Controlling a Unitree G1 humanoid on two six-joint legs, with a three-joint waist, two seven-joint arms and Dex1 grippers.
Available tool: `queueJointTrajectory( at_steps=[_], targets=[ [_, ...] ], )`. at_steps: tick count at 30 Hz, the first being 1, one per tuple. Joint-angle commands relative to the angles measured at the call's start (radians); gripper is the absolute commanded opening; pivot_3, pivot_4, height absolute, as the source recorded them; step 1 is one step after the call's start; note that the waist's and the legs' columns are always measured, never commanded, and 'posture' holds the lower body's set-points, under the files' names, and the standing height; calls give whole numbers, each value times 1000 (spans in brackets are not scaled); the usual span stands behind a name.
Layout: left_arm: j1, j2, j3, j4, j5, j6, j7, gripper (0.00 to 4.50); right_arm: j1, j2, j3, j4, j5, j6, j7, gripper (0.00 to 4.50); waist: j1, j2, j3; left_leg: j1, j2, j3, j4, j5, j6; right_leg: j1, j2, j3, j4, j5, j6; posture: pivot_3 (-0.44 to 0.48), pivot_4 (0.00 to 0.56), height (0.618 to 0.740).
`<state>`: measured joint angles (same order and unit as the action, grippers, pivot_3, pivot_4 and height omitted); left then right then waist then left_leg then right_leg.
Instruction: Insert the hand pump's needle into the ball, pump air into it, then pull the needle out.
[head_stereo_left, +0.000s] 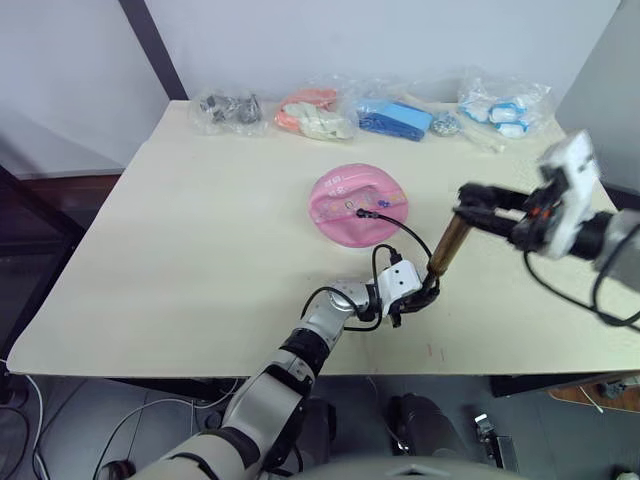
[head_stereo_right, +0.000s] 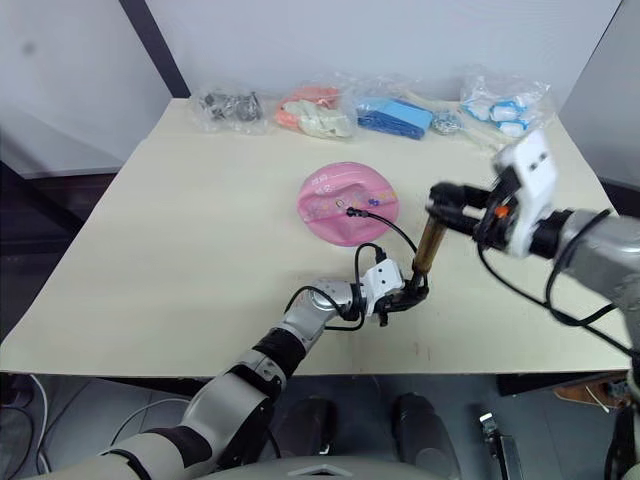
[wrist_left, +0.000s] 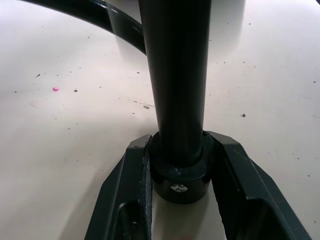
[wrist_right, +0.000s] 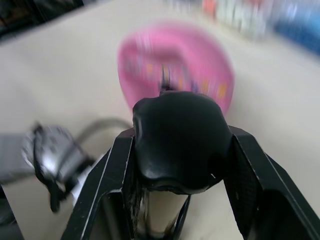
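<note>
The left tool (head_stereo_left: 420, 298), forearm low over the beige table (head_stereo_left: 180, 250), clamps the base of one bronze-gold metal hand pump (head_stereo_left: 449, 244). The raised right tool (head_stereo_left: 474, 212) grips its black handle. One limp pink rubber ball (head_stereo_left: 357, 204) lies just beyond, needle (head_stereo_left: 362, 213) at its valve.

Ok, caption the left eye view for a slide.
Both grippers hold the hand pump upright on the table, its hose running to the limp pink ball.

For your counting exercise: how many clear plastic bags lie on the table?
4, in a row along the table's far edge: grey parts, peach items, blue items, white-blue items.
</note>
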<state>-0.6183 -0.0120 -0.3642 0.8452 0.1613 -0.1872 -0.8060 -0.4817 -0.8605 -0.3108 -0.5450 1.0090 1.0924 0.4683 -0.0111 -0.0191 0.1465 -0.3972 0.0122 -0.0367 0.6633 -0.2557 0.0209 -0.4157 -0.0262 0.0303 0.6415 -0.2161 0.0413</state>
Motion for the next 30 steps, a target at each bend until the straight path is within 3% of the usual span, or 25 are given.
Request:
queueJointTrajectory(
  at_steps=[1,8,14,18,26,30],
  targets=[
    [29,17,-27,46,25,17,-16,1138,-85,-69,-147,-20,130,35,-52,1705,0,0,2,0,0,0,0,0,0,0,-1,0,0,0,0,0,150,740],
    [28,17,-26,50,21,7,-22,1137,-130,-126,-178,12,274,52,-157,1705,0,1,6,-1,-2,1,0,0,0,0,-4,-1,0,-2,4,0,150,740],
    [35,19,-30,41,21,3,-31,1137,147,-24,17,-30,48,-77,-96,1705,0,-3,4,1,-3,0,1,-1,1,2,-4,-1,-1,-4,6,0,150,740],
    [41,23,-31,31,21,4,-34,1137,278,63,184,44,-122,-204,-42,1705,-3,-8,-2,4,-1,0,1,-1,2,5,-3,-2,0,-4,7,0,150,740],
    [47,30,-33,26,20,7,-31,1137,384,207,413,257,-384,-375,46,1705,-6,-18,-12,17,1,0,-5,-1,2,13,-1,-2,0,-9,-1,0,150,740],
    [51,29,-35,23,20,10,-30,1137,387,246,432,305,-450,-414,69,1705,-6,-20,-21,19,3,0,-8,-1,2,13,2,-2,0,-10,-2,0,150,740]
  ],
)
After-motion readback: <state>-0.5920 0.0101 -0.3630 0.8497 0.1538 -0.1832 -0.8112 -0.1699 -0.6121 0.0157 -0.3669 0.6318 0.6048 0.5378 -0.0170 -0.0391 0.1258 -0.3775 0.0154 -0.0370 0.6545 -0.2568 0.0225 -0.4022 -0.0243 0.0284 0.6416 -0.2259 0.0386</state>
